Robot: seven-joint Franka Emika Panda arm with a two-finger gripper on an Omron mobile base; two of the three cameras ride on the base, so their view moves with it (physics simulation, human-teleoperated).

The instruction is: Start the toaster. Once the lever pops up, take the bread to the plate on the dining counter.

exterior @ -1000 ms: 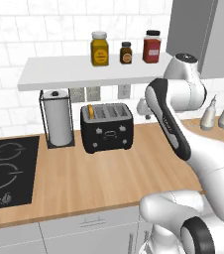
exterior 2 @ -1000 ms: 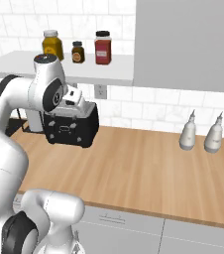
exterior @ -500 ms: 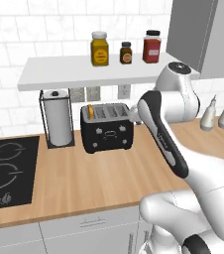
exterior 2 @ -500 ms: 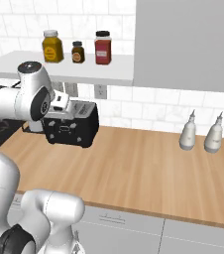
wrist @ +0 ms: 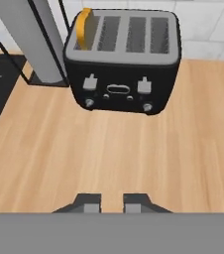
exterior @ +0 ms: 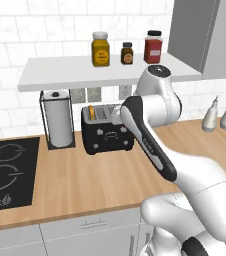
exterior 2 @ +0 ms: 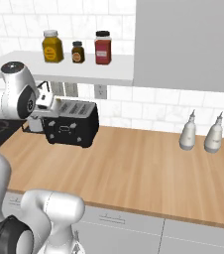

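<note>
White square-tiled wall [exterior: 15,55] behind a light-wood surface [exterior 2: 148,163] — grey cabinet fronts [exterior 2: 124,225] below. A white wall shelf [exterior: 75,70] and a flat grey upper cabinet [exterior 2: 188,44] hang above — a black inset cooktop [exterior: 7,172] lies at the left.

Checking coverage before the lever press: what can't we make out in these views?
- Gripper: hand view edge cuts off all but the fingertips; opening unclear.
- Bread: mostly sunk in the toaster slot.
- Toaster's right side, left base view: behind the arm.
- Knob markings: too small.

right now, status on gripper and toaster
Gripper empty, short of the toaster. Bread in the slot nearest the paper-towel roll. Nothing blocking the front levers.
</note>
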